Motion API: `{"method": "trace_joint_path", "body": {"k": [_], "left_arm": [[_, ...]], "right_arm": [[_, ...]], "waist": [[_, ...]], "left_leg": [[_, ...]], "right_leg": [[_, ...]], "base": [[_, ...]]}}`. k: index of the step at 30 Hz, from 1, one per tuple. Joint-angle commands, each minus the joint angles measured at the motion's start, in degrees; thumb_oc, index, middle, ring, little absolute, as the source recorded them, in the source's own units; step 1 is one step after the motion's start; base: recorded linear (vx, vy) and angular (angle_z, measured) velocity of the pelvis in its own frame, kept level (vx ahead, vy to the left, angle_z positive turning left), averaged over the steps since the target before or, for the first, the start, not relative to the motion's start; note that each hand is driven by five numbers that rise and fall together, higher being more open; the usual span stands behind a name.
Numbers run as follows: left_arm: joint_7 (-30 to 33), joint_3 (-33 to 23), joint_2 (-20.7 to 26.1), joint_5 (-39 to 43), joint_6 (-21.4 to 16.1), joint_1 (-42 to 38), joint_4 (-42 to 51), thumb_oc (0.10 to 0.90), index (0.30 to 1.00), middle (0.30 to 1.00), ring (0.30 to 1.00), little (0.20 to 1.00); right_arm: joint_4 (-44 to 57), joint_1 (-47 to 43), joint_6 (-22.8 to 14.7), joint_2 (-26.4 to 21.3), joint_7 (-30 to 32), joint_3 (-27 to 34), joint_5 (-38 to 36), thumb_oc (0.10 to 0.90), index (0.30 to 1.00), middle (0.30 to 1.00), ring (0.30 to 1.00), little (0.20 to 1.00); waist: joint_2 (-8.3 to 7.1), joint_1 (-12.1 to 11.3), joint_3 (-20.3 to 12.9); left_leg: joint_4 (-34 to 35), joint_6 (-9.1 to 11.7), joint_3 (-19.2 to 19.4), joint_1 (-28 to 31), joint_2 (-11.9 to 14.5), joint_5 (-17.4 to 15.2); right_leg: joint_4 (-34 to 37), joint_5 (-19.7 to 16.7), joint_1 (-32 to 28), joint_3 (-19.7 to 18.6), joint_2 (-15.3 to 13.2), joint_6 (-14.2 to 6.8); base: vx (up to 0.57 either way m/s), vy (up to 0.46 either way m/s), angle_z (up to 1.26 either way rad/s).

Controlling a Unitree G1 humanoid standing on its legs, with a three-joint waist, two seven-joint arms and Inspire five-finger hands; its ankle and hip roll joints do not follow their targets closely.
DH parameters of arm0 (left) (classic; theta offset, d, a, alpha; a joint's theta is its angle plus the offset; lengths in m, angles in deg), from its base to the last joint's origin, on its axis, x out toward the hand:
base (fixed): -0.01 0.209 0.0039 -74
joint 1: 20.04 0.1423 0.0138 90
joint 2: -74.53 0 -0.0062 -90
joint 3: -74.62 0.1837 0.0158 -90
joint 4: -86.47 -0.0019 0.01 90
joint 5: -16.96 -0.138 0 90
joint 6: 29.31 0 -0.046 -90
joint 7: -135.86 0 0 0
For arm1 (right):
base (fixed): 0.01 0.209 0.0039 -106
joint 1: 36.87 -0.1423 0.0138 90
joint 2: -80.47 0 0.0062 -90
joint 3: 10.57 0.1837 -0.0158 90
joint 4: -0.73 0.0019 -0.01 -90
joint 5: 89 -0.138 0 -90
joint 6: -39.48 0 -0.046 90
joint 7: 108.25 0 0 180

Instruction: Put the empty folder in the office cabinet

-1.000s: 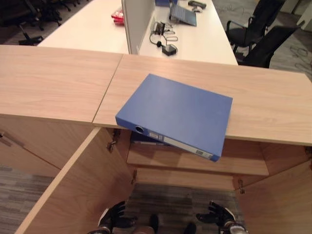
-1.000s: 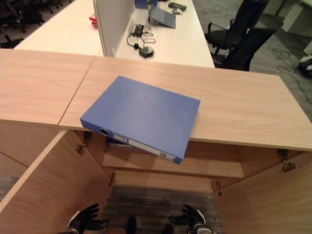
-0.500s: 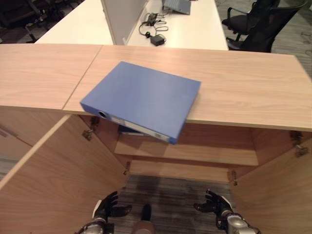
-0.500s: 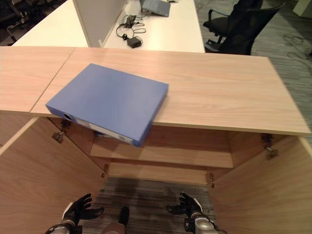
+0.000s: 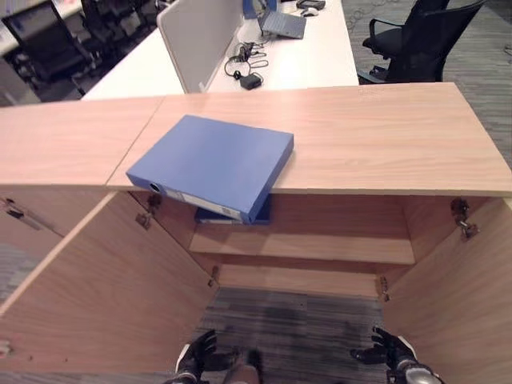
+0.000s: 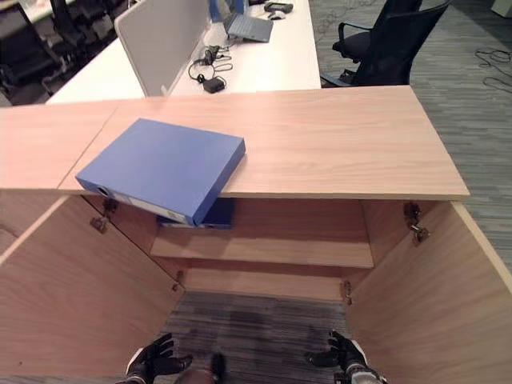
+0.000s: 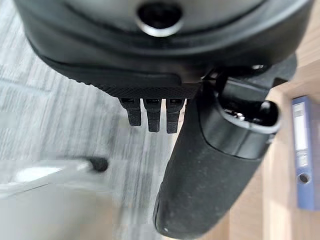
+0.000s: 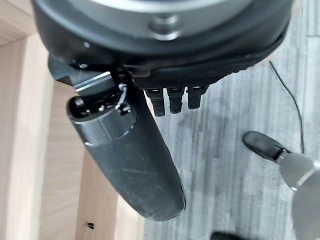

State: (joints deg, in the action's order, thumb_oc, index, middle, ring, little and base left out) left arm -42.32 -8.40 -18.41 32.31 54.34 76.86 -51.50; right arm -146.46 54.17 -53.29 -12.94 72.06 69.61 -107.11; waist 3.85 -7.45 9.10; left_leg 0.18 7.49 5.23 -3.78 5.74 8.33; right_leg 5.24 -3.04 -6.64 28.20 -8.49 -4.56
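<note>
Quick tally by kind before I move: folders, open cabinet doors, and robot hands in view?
Blue folders: 2, one on the cabinet top, one on the shelf under it
Open cabinet doors: 2, left door, right door
Robot hands: 2, left hand, right hand, both open and empty
Total: 6

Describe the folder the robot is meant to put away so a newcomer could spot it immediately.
Find the long wooden cabinet top above the open cabinet doors. The blue folder lies flat on its left part, its spine corner overhanging the front edge. Unlike the second blue folder on the shelf below, it is on top, in full view.
</note>
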Motion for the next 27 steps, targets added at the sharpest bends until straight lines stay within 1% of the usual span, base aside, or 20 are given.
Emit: {"method": "trace_joint_path", "body": {"k": [1, 2, 5, 6, 10, 12, 14, 17, 18, 19, 20, 21, 22, 23, 24, 25, 26, 27], "left_arm": [[-0.40, 0.23, 4.34, -1.15, -2.77, -3.32, 3.36, 0.800, 0.900, 0.900, 0.900, 0.900], [-0.41, 0.22, 4.42, -1.31, -2.64, -3.17, 3.49, 0.800, 0.900, 0.900, 0.900, 0.900], [-0.60, 0.03, 4.90, -2.30, -2.48, -2.60, 4.07, 0.800, 0.900, 0.900, 0.900, 0.900], [-0.47, -0.16, 4.93, -2.68, -2.60, -2.41, 4.47, 0.800, 0.900, 0.900, 0.900, 0.900], [-0.32, -0.71, 5.06, -2.56, -2.53, -2.27, 4.79, 0.800, 0.900, 0.900, 0.900, 0.900], [-0.46, -0.79, 5.42, -2.67, -2.66, -2.42, 4.42, 0.800, 0.900, 0.900, 0.900, 0.900], [-0.42, -0.95, 5.59, -2.83, -2.56, -2.47, 3.81, 0.800, 0.900, 0.900, 0.900, 0.900], [-0.52, -1.20, 6.21, -2.72, -2.54, -2.63, 3.25, 0.800, 0.900, 0.900, 0.900, 0.900], [-0.57, -1.19, 6.53, -2.69, -2.46, -2.68, 3.34, 0.800, 0.900, 0.900, 0.900, 0.900], [-0.54, -1.28, 6.84, -2.57, -2.42, -2.63, 3.52, 0.800, 0.900, 0.900, 0.900, 0.900], [-0.40, -1.39, 7.13, -2.43, -2.26, -2.67, 3.79, 0.800, 0.900, 0.900, 0.900, 0.900], [-0.40, -1.40, 7.12, -2.43, -2.26, -2.69, 3.78, 0.800, 0.900, 0.900, 0.900, 0.900], [-0.39, -1.33, 7.32, -2.38, -2.29, -2.55, 4.18, 0.800, 0.900, 0.900, 0.900, 0.900], [-0.38, -1.48, 7.51, -2.55, -2.35, -2.49, 3.94, 0.800, 0.900, 0.900, 0.900, 0.900], [-0.37, -1.46, 7.60, -2.69, -2.38, -2.37, 3.88, 0.800, 0.900, 0.900, 0.900, 0.900], [-0.40, -1.35, 7.64, -2.82, -2.40, -2.45, 3.99, 0.800, 0.900, 0.900, 0.900, 0.900], [-0.38, -1.13, 7.99, -2.50, -2.49, -3.09, 3.70, 0.800, 0.900, 0.900, 0.900, 0.900], [-0.39, -1.12, 8.00, -2.49, -2.49, -3.10, 3.68, 0.800, 0.900, 0.900, 0.900, 0.900]], "right_arm": [[1.11, -4.85, -2.36, 0.39, 0.36, 1.28, 0.05, 0.800, 0.900, 0.900, 0.900, 0.900], [1.00, -4.66, -2.23, 0.80, 0.33, 1.40, 0.08, 0.800, 0.900, 0.900, 0.900, 0.900], [1.68, -3.50, -2.11, 1.96, 0.28, 1.48, 0.19, 0.800, 0.900, 0.900, 0.900, 0.900], [1.73, -3.16, -2.02, 2.45, 0.21, 1.28, 0.60, 0.800, 0.900, 0.900, 0.900, 0.900], [1.60, -2.99, -1.83, 3.00, 0.34, 1.19, 0.87, 0.800, 0.900, 0.900, 0.900, 0.900], [0.71, -3.45, -1.75, 3.02, 0.37, 1.22, 1.49, 0.800, 0.900, 0.900, 0.900, 0.900], [0.00, -3.75, -1.61, 3.06, 0.52, 1.47, 1.58, 0.800, 0.900, 0.900, 0.900, 0.900], [-0.62, -4.32, -1.60, 3.27, 0.78, 2.24, 1.37, 0.800, 0.900, 0.900, 0.900, 0.900], [-0.64, -4.47, -1.58, 3.40, 0.72, 2.50, 1.17, 0.800, 0.900, 0.900, 0.900, 0.900], [-0.72, -4.69, -1.55, 3.51, 0.69, 2.65, 1.01, 0.800, 0.900, 0.900, 0.900, 0.900], [-0.99, -5.57, -1.32, 3.47, 0.62, 2.71, 1.23, 0.800, 0.900, 0.900, 0.900, 0.900], [-1.00, -5.60, -1.33, 3.46, 0.61, 2.71, 1.23, 0.800, 0.900, 0.900, 0.900, 0.900], [-0.86, -5.69, -1.25, 3.58, 0.42, 2.92, 1.24, 0.800, 0.900, 0.900, 0.900, 0.900], [-0.84, -5.66, -1.24, 3.64, 0.39, 3.19, 1.22, 0.800, 0.900, 0.900, 0.900, 0.900], [-0.82, -5.65, -1.27, 3.79, 0.50, 3.39, 1.18, 0.800, 0.900, 0.900, 0.900, 0.900], [-0.57, -5.52, -1.34, 3.80, 0.60, 3.43, 1.06, 0.800, 0.900, 0.900, 0.900, 0.900], [-0.50, -5.18, -1.61, 3.51, 0.86, 3.53, 0.31, 0.800, 0.900, 0.900, 0.900, 0.900], [-0.50, -5.18, -1.62, 3.52, 0.86, 3.54, 0.30, 0.800, 0.900, 0.900, 0.900, 0.900]], "waist": [[-3.03, -1.07, 1.94], [-3.18, -1.00, 1.78], [-3.36, -0.82, 0.66], [-3.29, -1.00, 0.18], [-3.55, -1.57, -0.34], [-4.08, -2.47, -0.41], [-4.33, -2.84, -0.38], [-4.71, -3.41, 0.08], [-4.66, -3.39, 0.46], [-4.45, -3.18, 0.74], [-3.37, -2.84, 2.24], [-3.42, -2.89, 2.24], [-2.93, -2.68, 2.78], [-2.65, -2.55, 2.86], [-2.85, -2.45, 2.89], [-3.08, -2.43, 2.99], [-3.68, -2.09, 3.07], [-3.62, -2.09, 3.09]], "left_leg": [[-7.51, -3.06, -2.22, 1.47, -2.90, -12.57], [-6.93, -3.17, -2.23, 1.90, -2.94, -12.36], [-1.75, -3.91, -2.56, 4.99, -3.10, -11.38], [0.91, -4.14, -2.55, 6.42, -3.15, -10.68], [3.53, -4.29, -2.68, 7.73, -3.31, -9.95], [3.79, -4.84, -3.06, 8.01, -3.70, -10.08], [3.80, -5.17, -3.38, 7.98, -4.00, -10.29], [3.40, -6.24, -3.38, 7.87, -4.50, -11.02], [3.17, -6.61, -3.32, 7.94, -4.50, -11.27], [2.94, -7.03, -3.37, 7.87, -4.48, -11.41], [2.59, -8.04, -3.13, 8.40, -4.16, -11.70], [2.55, -8.06, -3.07, 8.34, -4.23, -11.72], [2.51, -8.42, -3.20, 8.52, -4.06, -11.79], [2.73, -8.57, -3.20, 8.91, -3.94, -11.96], [3.28, -8.55, -3.39, 9.63, -4.27, -12.15], [3.59, -8.41, -3.66, 10.00, -4.58, -12.23], [3.57, -7.76, -4.23, 9.61, -4.93, -12.24], [3.57, -7.71, -4.24, 9.66, -4.83, -12.26]], "right_leg": [[-0.67, 5.94, -1.82, -2.38, 0.00, -2.25], [-0.86, 5.85, -2.04, -2.22, -0.03, -2.25], [-1.81, 6.03, -2.28, -2.33, -0.02, -2.44], [-2.03, 5.95, -2.30, -2.17, -0.09, -2.68], [-1.84, 5.46, -2.17, -1.83, -0.24, -3.20], [-2.19, 5.05, -2.19, -1.53, -0.80, -3.87], [-3.24, 5.05, -1.87, -1.53, -1.26, -4.11], [-8.76, 5.59, 0.36, -1.74, -2.69, -5.16], [-11.76, 5.70, 1.52, -1.95, -3.27, -5.72], [-15.38, 5.19, 3.35, -2.29, -4.01, -6.53], [-24.11, 2.06, 7.35, -2.21, -5.51, -8.97], [-24.37, 2.17, 7.53, -2.31, -5.63, -8.98], [-27.42, 1.31, 8.95, -2.56, -5.69, -9.96], [-28.65, 1.55, 10.02, -3.07, -5.43, -10.43], [-27.09, 1.94, 9.95, -3.31, -5.32, -10.28], [-24.20, 2.59, 9.25, -3.23, -5.41, -9.66], [-15.91, 3.76, 7.87, -3.89, -5.14, -7.59], [-15.63, 3.65, 7.68, -3.83, -4.98, -7.54]], "base": [[0.05, 0.030, -0.11], [0.07, 0.050, -0.04], [0.07, 0.101, 0.07], [0.04, 0.095, 0.07], [0.01, 0.091, 0.04], [0.00, 0.134, 0.03], [-0.02, 0.124, 0.01], [-0.03, 0.136, 0.01], [-0.03, 0.117, 0.03], [-0.07, 0.198, 0.04], [-0.05, 0.161, -0.02], [-0.05, 0.140, -0.01], [0.00, 0.047, 0.05], [0.04, 0.046, 0.10], [0.07, 0.004, 0.13], [0.11, -0.082, 0.10], [0.07, -0.085, 0.16], [0.11, -0.138, 0.16]]}}
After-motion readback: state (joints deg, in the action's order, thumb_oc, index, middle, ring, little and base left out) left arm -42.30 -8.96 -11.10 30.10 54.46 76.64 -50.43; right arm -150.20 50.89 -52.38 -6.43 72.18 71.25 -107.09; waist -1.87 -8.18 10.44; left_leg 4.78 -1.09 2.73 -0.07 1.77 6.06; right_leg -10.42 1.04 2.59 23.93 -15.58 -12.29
